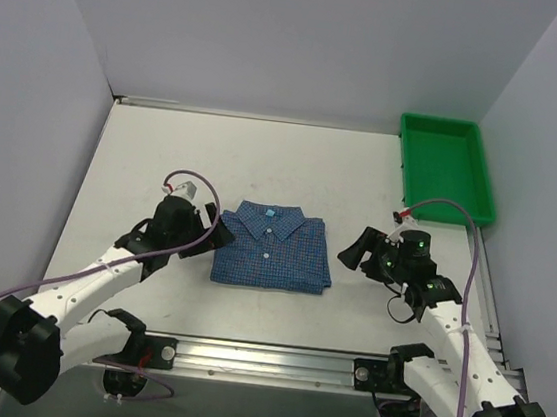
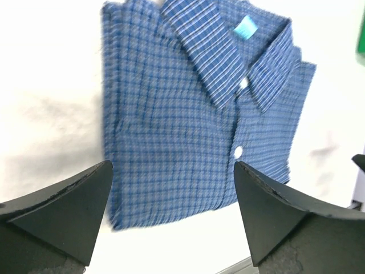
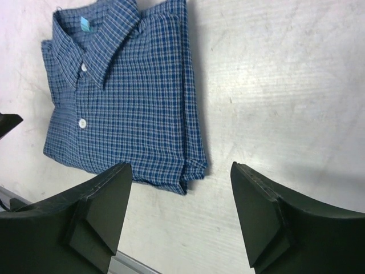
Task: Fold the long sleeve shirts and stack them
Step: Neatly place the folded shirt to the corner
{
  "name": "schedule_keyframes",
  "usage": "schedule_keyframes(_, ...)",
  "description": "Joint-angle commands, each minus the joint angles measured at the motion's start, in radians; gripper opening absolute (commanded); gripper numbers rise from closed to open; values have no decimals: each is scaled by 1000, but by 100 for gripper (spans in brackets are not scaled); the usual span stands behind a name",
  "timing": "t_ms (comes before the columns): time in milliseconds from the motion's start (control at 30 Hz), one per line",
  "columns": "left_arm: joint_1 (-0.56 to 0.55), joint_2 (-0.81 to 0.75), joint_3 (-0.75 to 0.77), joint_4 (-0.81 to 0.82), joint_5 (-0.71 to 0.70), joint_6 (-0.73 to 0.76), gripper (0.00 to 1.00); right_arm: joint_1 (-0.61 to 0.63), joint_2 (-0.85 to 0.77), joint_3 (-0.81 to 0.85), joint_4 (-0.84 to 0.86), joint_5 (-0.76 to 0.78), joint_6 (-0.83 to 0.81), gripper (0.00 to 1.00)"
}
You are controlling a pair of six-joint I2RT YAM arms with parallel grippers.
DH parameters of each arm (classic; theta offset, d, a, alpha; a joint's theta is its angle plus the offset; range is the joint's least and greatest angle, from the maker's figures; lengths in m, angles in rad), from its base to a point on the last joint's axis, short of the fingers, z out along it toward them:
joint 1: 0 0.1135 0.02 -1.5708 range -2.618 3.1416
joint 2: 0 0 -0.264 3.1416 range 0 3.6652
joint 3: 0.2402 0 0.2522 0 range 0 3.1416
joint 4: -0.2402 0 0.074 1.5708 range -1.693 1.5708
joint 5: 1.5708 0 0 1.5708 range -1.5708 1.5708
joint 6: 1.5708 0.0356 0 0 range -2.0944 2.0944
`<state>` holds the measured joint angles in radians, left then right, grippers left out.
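The folded blue checked button-up shirt point(image 1: 274, 250) lies flat on the white table point(image 1: 264, 157) between the left gripper point(image 2: 172, 166) and the right gripper point(image 3: 181, 166), both with fingers spread apart, holding nothing and not touching the cloth

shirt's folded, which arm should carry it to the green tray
Right, probably: the right gripper sits open beside the shirt, on the same side as the green tray; the left gripper, also open, is on the other side.

Shirt point(image 1: 274, 250): matt woven cloth; tray point(image 1: 448, 169): glossy plastic.
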<state>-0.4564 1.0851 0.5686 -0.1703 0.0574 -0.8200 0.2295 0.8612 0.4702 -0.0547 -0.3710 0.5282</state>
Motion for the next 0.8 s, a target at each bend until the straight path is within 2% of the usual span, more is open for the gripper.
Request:
schedule_keyframes(0,-2,-62,-45,-204,-36,62,97,2,-24,2,-120,6,-17,72)
schedule_keyframes(133,-4,-100,-139,-176,-4,50,97,4,-40,-11,-123,-11,-5,74)
schedule_keyframes(233,-4,-74,-174,-83,37,56,94,2,-45,-13,-126,-26,-4,74)
schedule_keyframes(400,-4,48,-153,89,67,52,90,4,-70,2,-145,-37,-8,74)
schedule_keyframes(467,-4,128,-131,129,79,51,84,5,-85,10,-157,-36,-8,74)
schedule_keyframes(567,-19,242,-98,199,131,45,68,5,-96,33,-184,-32,-17,74)
schedule_keyframes(633,-53,286,-87,233,133,48,51,5,-99,60,-212,-23,-25,74)
schedule_keyframes(667,-79,326,-73,245,133,47,39,10,-97,70,-220,-19,-34,74)
schedule_keyframes(700,-134,347,-61,271,131,39,32,11,-96,77,-226,-13,-37,74)
schedule_keyframes(767,-192,413,-39,301,137,22,25,27,-91,105,-235,-2,-45,74)
